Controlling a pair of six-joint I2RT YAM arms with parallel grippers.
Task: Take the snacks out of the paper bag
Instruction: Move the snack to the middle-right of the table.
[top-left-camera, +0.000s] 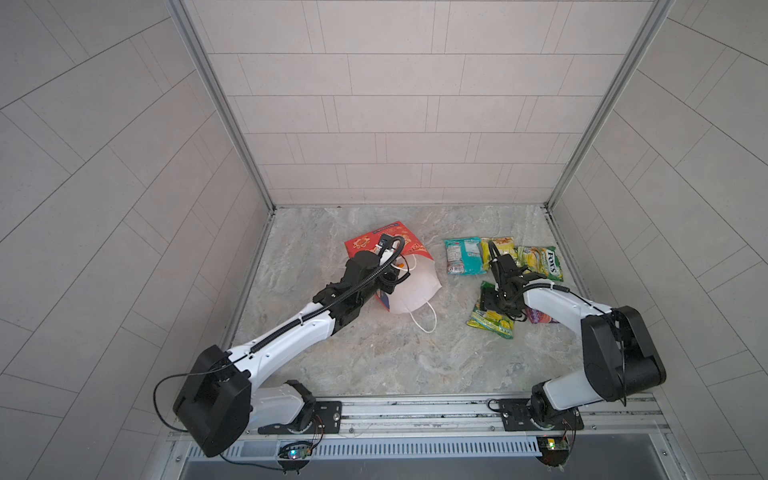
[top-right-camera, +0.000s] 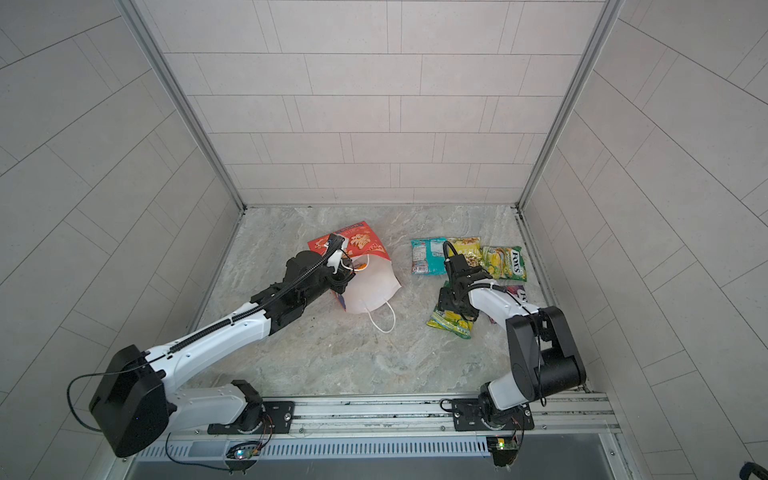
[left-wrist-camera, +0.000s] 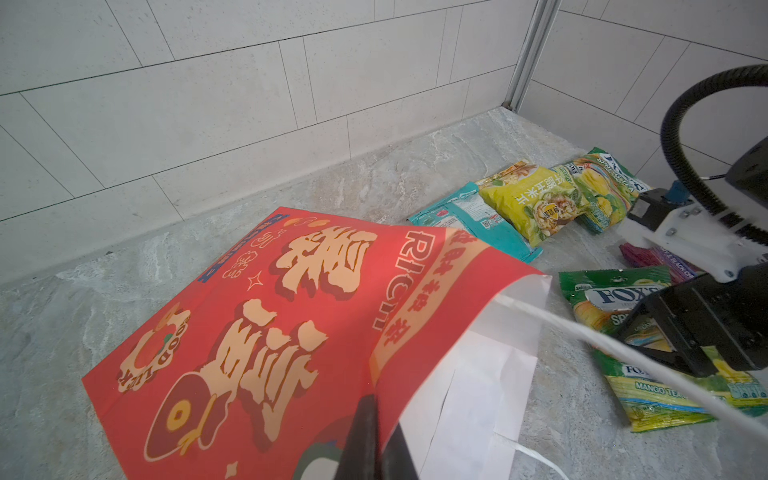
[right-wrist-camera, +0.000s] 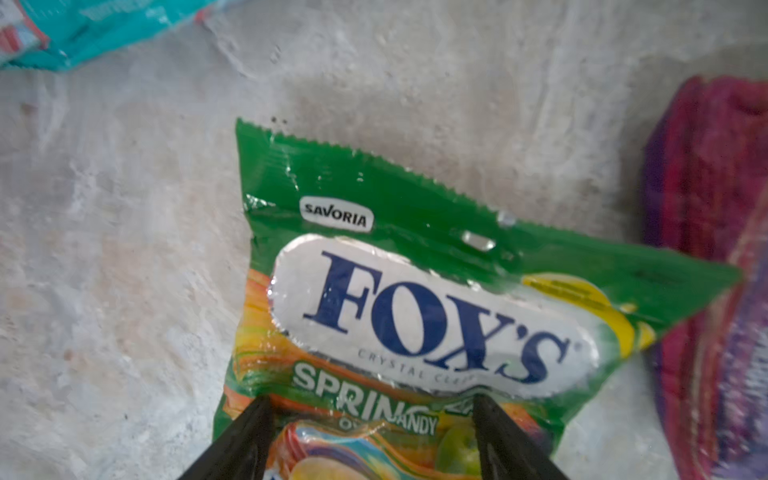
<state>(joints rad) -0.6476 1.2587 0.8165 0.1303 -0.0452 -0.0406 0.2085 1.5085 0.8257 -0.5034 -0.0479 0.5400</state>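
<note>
Red paper bag (left-wrist-camera: 257, 332) lies tipped over, your left gripper (left-wrist-camera: 374, 440) pinching its rim. Your right gripper (right-wrist-camera: 370, 399) is spread above a FOX'S packet (right-wrist-camera: 415, 316) on the table (right-wrist-camera: 104, 249). It looks light and slippery, so grab its edge.

Place: a robot test booth in a lab, not a lived-in room.
Walls: pale grey tile-patterned panels (top-left-camera: 395, 124) on three sides, joined by bare aluminium corner posts (top-left-camera: 223, 108).
Surface: grey marble-look tabletop (top-left-camera: 374, 353).
Mounting: silver aluminium rail (top-left-camera: 415, 411) along the front edge, carrying two white-and-black robot arms (top-left-camera: 291, 334).
Electronics: small exposed circuit board with lit LEDs (top-left-camera: 293, 452) below the rail.
</note>
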